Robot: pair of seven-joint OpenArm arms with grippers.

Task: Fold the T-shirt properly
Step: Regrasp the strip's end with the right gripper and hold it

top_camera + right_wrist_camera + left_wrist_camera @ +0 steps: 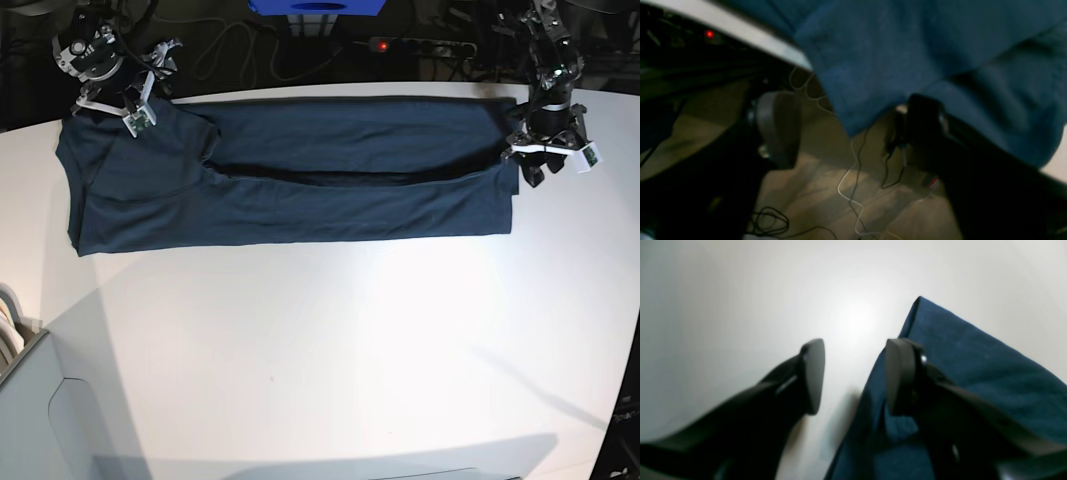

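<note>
Left pincer: You see its jaws parted and gripping nothing; one finger rests over the cloth edge, the other over bare surface.
Right pincer: Jaws stand apart with a hanging corner of cloth between them, not yet clamped. You cannot tell whether either pad touches it.
T-shirt: It lies flat as a long band, folded lengthwise, spanning from one pincer to the other along the far side of the surface.
Step in hand: Judged as taking hold of the hanging corner with the right pincer alone.
Next move: Expect to close the right pincer on the hanging corner, then lay it onto the shirt and let go.
</note>
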